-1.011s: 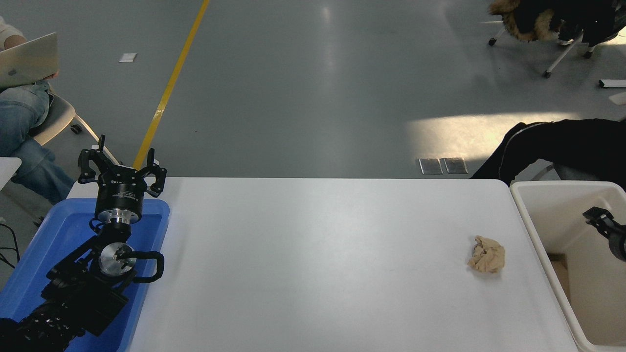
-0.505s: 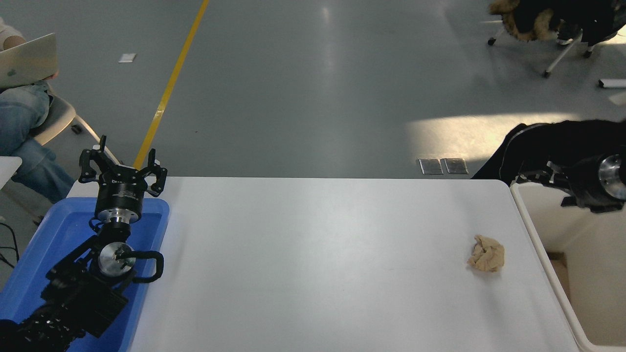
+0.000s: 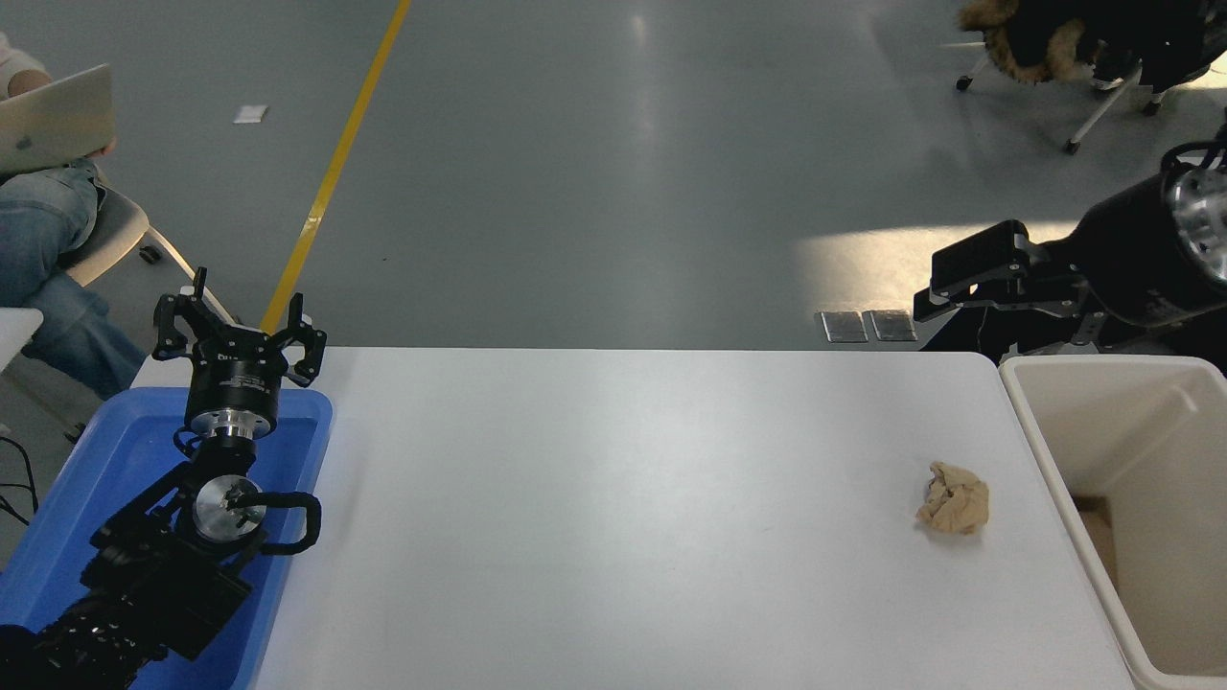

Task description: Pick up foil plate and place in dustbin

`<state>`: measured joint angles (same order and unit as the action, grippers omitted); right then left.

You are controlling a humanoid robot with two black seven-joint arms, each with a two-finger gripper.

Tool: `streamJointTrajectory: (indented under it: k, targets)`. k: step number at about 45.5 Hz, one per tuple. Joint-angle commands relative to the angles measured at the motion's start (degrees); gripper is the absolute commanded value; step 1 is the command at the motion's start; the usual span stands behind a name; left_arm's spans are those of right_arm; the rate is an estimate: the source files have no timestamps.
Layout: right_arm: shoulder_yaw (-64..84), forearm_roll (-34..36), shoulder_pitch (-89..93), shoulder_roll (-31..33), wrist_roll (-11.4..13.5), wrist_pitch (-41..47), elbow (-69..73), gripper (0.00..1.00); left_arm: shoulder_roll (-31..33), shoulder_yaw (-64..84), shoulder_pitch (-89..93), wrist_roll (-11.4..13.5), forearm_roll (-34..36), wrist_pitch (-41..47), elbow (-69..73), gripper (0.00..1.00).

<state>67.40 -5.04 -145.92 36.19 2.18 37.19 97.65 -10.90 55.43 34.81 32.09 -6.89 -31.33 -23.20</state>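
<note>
No foil plate shows on the desk [image 3: 613, 498]. The bin [image 3: 1040, 422] stands at the right. The right end effector [image 3: 968, 287] hangs spread above it, clear of the paper wad [image 3: 954, 498].

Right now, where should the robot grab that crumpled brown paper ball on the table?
Probably from straight above, fingers closing on opposite sides of the paper wad. It is a lumpy ball with no handle, lying alone on the white table beside the dustbin, so the right gripper has room.
</note>
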Motion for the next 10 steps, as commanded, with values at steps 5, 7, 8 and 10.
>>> streamJointTrajectory:
  k: [5,7,8,10]
  targets:
    - [-3.2,7.8,-2.5,-5.4,0.5,3.1,1.1,1.0,0.0,-0.1,0.0,0.0,-0.1,0.0,0.0,0.99]
    - [-3.0,9.5,-2.4,-6.6,0.6,2.9,1.0,1.0,0.0,0.0,0.0,0.0,-0.1,0.0,0.0,0.99]
    - [-3.0,10.5,-2.5,-7.1,0.6,2.9,1.0,1.0,0.0,0.0,0.0,0.0,-0.1,0.0,0.0,0.99]
    - [-3.0,12.2,-2.5,-7.8,0.6,2.9,1.0,1.0,0.0,-0.1,0.0,0.0,-0.1,0.0,0.0,0.99]
